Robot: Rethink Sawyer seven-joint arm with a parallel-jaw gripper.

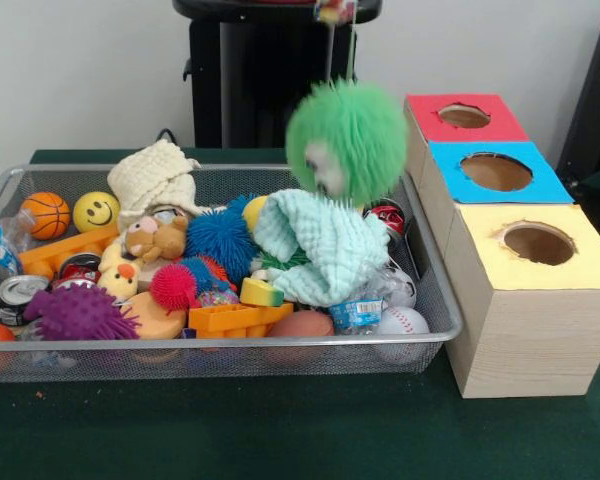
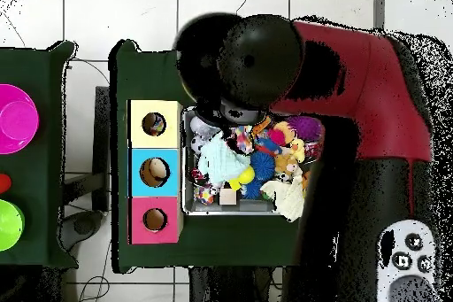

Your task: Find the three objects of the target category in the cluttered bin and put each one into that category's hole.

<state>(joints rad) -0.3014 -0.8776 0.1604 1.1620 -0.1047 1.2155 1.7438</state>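
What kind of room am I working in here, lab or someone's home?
Probably a robotics lab: a staged green table, three wooden boxes with colour-coded holes, a wire bin of assorted toys, and tiled floor.

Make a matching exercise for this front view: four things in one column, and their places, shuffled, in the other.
Things:
1. mint-green cloth
2. cream cloth
3. purple spiky ball
4. yellow-topped hole

Places, as the front view shows them:
A. near the bin's near left corner
B. against the bin's far wall, left of middle
C. outside the bin, in the nearest box of the row
D. heaped on the clutter, right of the bin's middle

Pairs: 1-D, 2-B, 3-A, 4-C
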